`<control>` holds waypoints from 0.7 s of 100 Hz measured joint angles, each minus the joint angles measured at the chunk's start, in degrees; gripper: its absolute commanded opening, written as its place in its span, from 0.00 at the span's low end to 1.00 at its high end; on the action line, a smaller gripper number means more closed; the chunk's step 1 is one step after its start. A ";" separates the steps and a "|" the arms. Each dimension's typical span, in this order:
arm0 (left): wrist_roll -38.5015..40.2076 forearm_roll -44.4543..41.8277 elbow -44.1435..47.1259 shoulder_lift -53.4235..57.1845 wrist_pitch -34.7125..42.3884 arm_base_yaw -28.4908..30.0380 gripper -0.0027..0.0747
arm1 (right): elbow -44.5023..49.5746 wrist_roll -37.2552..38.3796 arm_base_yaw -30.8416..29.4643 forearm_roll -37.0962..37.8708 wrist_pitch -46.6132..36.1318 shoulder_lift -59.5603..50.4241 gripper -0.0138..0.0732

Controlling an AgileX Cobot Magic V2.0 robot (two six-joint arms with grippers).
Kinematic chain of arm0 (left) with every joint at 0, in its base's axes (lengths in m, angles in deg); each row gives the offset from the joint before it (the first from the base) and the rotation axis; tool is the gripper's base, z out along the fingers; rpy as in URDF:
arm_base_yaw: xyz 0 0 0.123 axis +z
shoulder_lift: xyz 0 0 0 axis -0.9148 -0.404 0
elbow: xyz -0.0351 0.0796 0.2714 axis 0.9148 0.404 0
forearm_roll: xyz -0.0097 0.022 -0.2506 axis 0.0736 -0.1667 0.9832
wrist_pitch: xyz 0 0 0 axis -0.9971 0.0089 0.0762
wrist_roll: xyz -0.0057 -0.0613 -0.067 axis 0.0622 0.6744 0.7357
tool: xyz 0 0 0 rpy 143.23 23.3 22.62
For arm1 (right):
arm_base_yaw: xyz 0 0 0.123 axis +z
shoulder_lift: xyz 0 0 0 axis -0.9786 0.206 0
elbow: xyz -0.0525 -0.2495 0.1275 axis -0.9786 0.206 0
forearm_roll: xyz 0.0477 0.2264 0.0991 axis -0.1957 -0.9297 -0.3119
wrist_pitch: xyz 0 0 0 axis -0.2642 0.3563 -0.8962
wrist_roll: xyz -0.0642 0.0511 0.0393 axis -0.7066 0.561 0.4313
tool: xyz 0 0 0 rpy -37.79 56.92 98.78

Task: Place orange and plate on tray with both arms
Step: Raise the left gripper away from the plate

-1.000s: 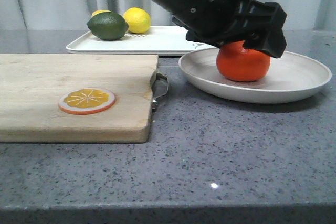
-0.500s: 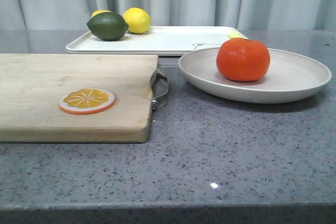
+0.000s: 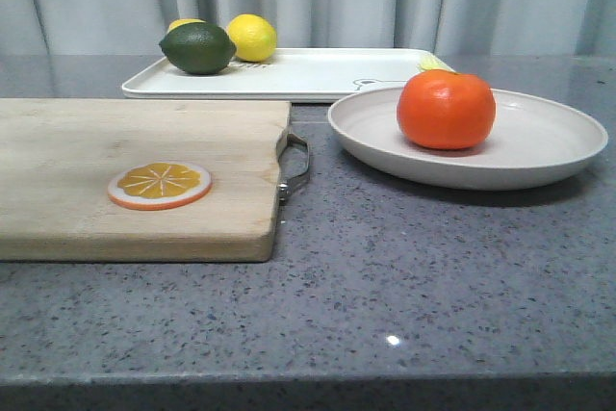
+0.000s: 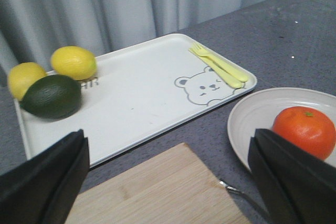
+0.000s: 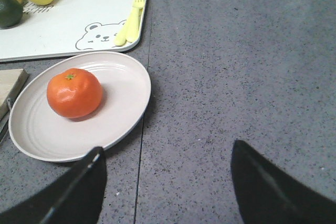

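Observation:
The orange (image 3: 446, 109) sits on the off-white plate (image 3: 539, 156) at the right of the grey counter. The white tray (image 3: 308, 74) with a bear drawing lies behind, touching nothing of the plate that I can tell. In the left wrist view the orange (image 4: 304, 131), plate (image 4: 252, 124) and tray (image 4: 136, 98) show; my left gripper (image 4: 168, 182) is open and empty, high above the cutting board's corner. In the right wrist view the orange (image 5: 74, 92) rests on the plate (image 5: 121, 108); my right gripper (image 5: 168, 182) is open and empty above bare counter beside the plate. Neither gripper shows in the front view.
A wooden cutting board (image 3: 96, 151) with a metal handle (image 3: 295, 166) holds an orange slice disc (image 3: 159, 185) at the left. A lime (image 3: 196, 47) and two lemons (image 3: 251, 37) sit on the tray's far left. Yellow fork and spoon (image 4: 218, 65) lie on the tray's right end.
The arm that hung over the orange has let it go and lifted up out of the front view. The orange stays on the plate.

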 measured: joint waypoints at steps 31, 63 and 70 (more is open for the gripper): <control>0.00 0.00 15.58 18.95 1.16 5.48 0.79 | 0.00 0.00 0.00 0.00 0.21 0.00 0.75; 0.00 0.00 21.64 24.30 2.39 7.59 0.79 | 0.00 0.00 0.00 0.00 0.21 0.00 0.75; 0.00 0.00 21.64 24.30 2.47 7.59 0.79 | 0.00 0.00 0.00 -0.40 0.21 0.00 0.75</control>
